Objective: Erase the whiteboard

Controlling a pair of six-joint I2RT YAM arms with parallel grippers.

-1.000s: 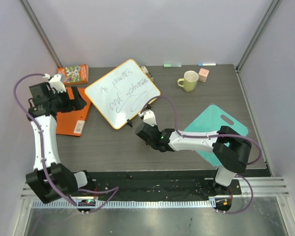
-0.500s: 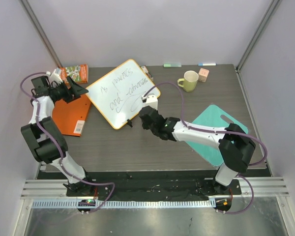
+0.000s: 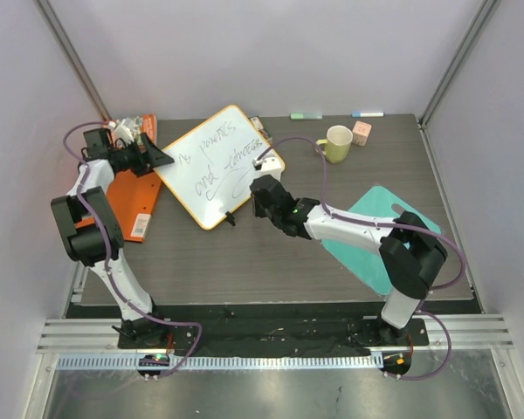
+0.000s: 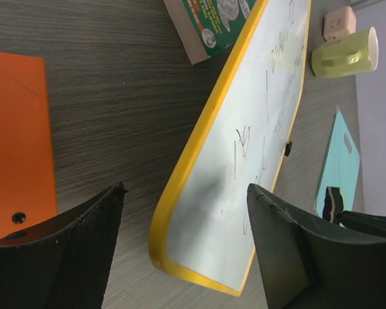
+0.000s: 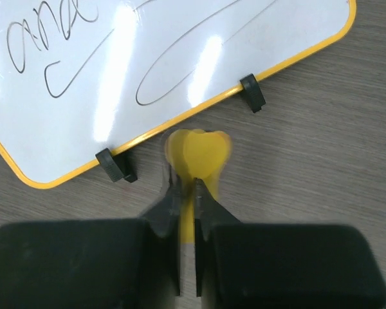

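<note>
Top view: whiteboard (image 3: 217, 166) stands tilted, center-left of the table (image 3: 244, 262), turned like a diamond, dark handwriting on it. Left gripper (image 3: 160, 156) sits at the board's left corner, jaws spread. Right gripper (image 3: 260, 185) is at the board's lower-right edge, just below the right corner; can't read its jaws from here. Orange folder (image 3: 127, 209) lies left of the board, under the left arm. Green box (image 3: 138, 127) is at the upper left. Mug (image 3: 334, 143) and pink cube (image 3: 361, 133) are right of the board, upper center. Teal cutting board (image 3: 377, 223) is at the right, partly under the right arm.

Left wrist: both fingers (image 4: 71, 257) fill the bottom corners, wide apart, nothing gripped. The whiteboard's rounded corner and yellow frame show in the gap between them, board running toward the upper right. Can't tell if either finger touches the frame. Orange folder at the left edge, green box at top center, mug and pink cube at the upper right, teal cutting board at the right edge.

Right wrist: jaws pressed together on a yellow object (image 5: 197, 151), rounded top, blurred. It sits center frame, above the bare table just outside the whiteboard's yellow frame, between two black clips (image 5: 114, 164). Whether it touches the frame: can't tell. Board fills the upper left, writing visible.
</note>
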